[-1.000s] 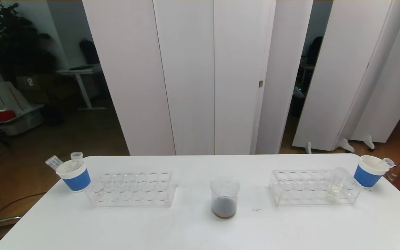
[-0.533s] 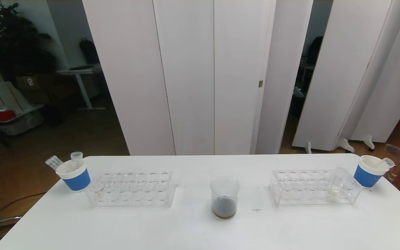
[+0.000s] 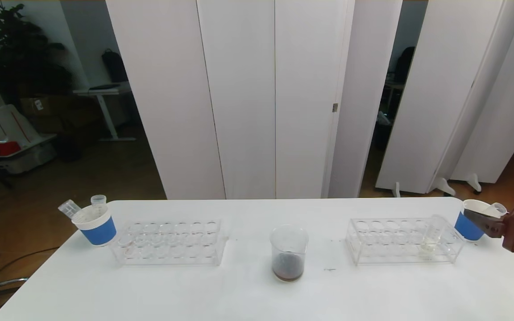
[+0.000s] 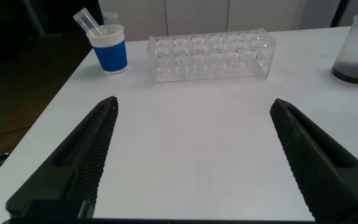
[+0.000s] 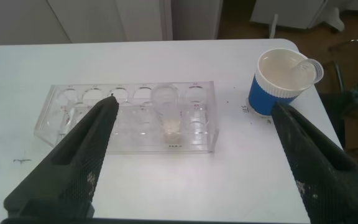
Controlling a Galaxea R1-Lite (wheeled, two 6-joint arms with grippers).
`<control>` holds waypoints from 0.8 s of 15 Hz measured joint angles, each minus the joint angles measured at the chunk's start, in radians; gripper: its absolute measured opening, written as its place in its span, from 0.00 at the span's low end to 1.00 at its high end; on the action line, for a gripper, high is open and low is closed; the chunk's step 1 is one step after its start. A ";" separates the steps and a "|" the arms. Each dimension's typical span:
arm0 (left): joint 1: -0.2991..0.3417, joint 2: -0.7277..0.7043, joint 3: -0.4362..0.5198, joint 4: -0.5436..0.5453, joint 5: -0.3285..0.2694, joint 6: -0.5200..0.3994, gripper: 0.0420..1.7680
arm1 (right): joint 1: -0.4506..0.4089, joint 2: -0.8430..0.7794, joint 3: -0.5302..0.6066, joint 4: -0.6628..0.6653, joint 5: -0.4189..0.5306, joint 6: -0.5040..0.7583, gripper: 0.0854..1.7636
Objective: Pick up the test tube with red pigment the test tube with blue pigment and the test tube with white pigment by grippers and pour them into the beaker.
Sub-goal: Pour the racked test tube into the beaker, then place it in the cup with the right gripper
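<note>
- Head view shows the white table bearing everything.
- Two clear racks: left rack holds no tubes, right rack carries the test tube with white pigment, upright near its right end.
- the beaker stands between the racks, dark liquid at its bottom.
- Right gripper hovers beside the right rack, jaws wide, holding nothing.
- Left gripper hovers over bare table, jaws wide.
- Blue-banded paper cups sit at the outer ends.

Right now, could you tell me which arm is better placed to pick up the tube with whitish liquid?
The right. Its open pincer hangs beside the right-hand rack holding the test tube with white pigment. The left pincer faces the other rack.
</note>
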 joint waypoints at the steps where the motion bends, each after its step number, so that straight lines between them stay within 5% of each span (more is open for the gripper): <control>1: 0.000 0.000 0.000 0.000 0.001 0.000 0.99 | 0.002 0.027 0.014 -0.038 0.000 -0.002 0.99; 12: 0.000 0.000 0.000 0.000 0.000 0.000 0.99 | 0.040 0.267 0.132 -0.314 -0.003 -0.022 0.99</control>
